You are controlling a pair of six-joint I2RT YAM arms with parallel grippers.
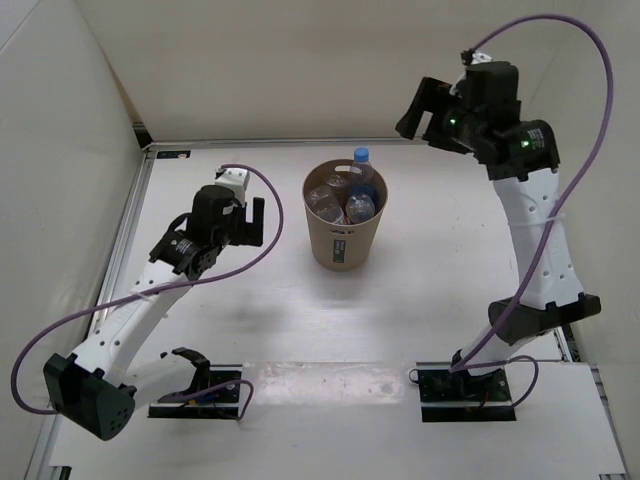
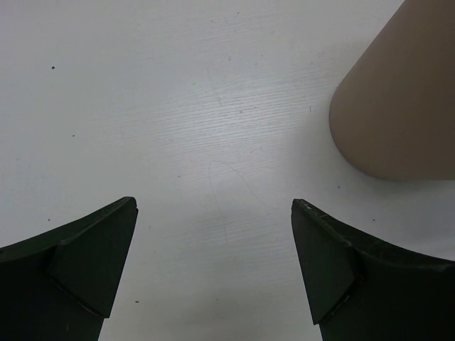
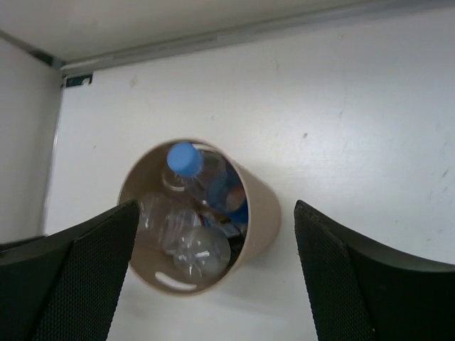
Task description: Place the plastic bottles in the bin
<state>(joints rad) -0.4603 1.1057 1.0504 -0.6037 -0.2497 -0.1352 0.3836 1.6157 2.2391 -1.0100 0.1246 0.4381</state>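
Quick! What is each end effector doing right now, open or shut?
Left end effector: open, holding nothing.
Right end effector: open, holding nothing.

A white surface (image 1: 430,255) lies under soft, even light. Plain off-white walls (image 1: 280,60) rise at twelve and nine o'clock, with a metal rail (image 1: 126,230) at nine.

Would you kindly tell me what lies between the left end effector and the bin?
Only bare table separates the left end effector from the bin in the left wrist view; overhead, a purple cable loops there.
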